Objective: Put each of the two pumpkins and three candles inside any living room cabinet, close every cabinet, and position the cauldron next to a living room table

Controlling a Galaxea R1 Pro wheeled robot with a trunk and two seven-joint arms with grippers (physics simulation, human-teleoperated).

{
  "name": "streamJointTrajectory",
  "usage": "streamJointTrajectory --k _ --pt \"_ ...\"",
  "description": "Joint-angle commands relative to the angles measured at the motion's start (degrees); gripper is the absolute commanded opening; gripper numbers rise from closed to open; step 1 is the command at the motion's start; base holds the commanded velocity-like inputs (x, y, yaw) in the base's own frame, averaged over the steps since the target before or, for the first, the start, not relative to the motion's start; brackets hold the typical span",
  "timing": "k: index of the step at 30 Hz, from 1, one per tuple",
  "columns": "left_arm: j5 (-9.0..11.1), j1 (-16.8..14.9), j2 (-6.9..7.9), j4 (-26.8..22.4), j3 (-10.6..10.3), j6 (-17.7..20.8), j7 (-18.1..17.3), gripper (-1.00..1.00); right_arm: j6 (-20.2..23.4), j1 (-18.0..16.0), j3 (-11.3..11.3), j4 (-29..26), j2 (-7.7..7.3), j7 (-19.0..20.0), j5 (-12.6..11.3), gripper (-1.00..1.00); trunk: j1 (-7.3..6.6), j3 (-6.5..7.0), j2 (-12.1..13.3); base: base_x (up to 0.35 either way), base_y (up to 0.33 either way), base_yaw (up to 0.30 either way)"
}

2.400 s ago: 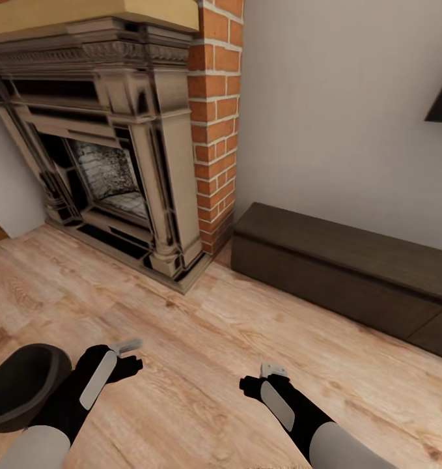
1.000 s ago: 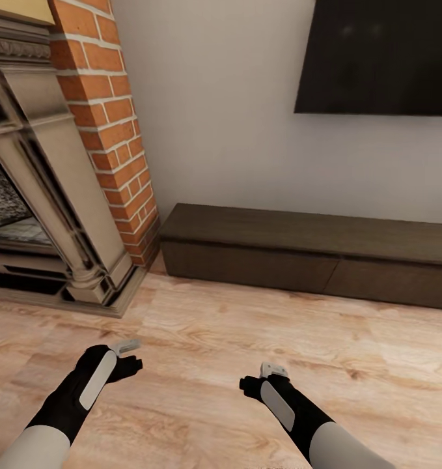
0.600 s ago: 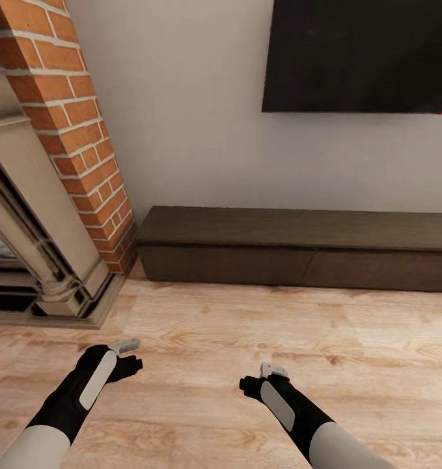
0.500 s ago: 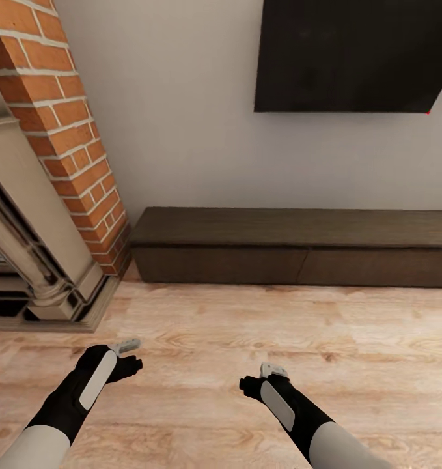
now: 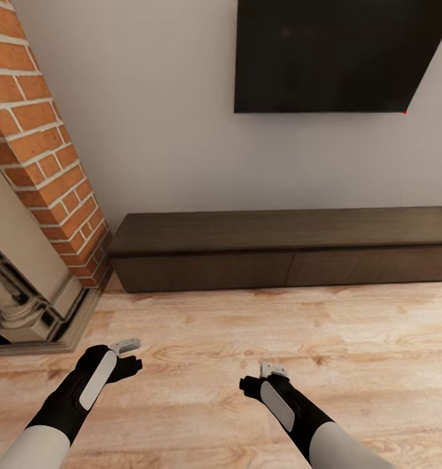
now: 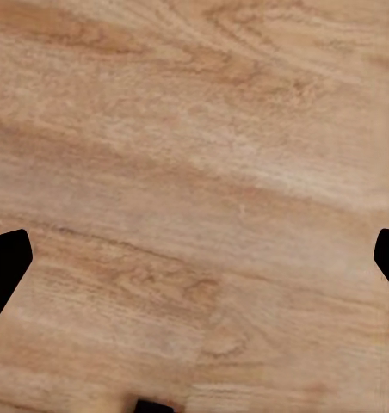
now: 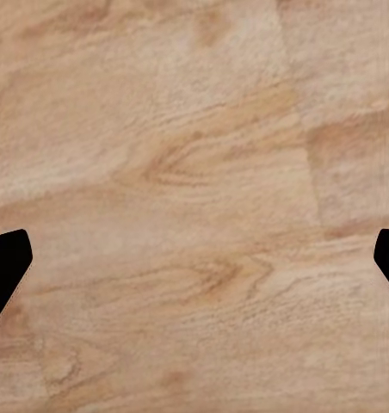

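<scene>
Cabinet (image 5: 273, 251) sits at 12 o'clock against the wall (image 5: 162, 130), both fronts shut flush, top bare. Black TV (image 5: 331, 55) hangs above it at 1 o'clock, tiny red dot at its lower corner; no readable writing anywhere. Brick column (image 5: 41, 143) and fireplace base (image 5: 25, 312) at 10 o'clock. Left gripper (image 5: 126, 355) and right gripper (image 5: 269, 374) hang over the wood floor (image 5: 247, 326), well short of the cabinet. Both wrist views show fingers (image 6: 5, 267) (image 7: 5, 262) spread wide, nothing between them.

Cabinet (image 5: 279, 251) right end cut off
</scene>
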Motion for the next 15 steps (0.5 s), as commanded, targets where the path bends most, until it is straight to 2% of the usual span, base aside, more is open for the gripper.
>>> streamJointTrajectory --k 1,9,15 --pt "0.6 0.0 0.07 -0.1 -0.2 0.1 0.6 1.0 0.1 0.0 0.3 -0.1 -0.04 -0.5 -0.4 1.0 0.01 -0.05 0.0 0.113 0.0 -0.005" --pt "0.5 -0.1 0.1 -0.1 -0.1 0.1 0.5 1.0 0.1 0.0 0.3 -0.2 0.0 -0.6 -0.2 1.0 0.01 -0.05 0.0 0.046 -0.016 -0.001" --pt "0.5 -0.1 0.07 -0.1 -0.2 0.1 0.5 1.0 0.1 0.0 0.1 -0.2 0.02 -0.6 -0.8 1.0 0.01 -0.05 0.0 0.169 -0.084 0.087"
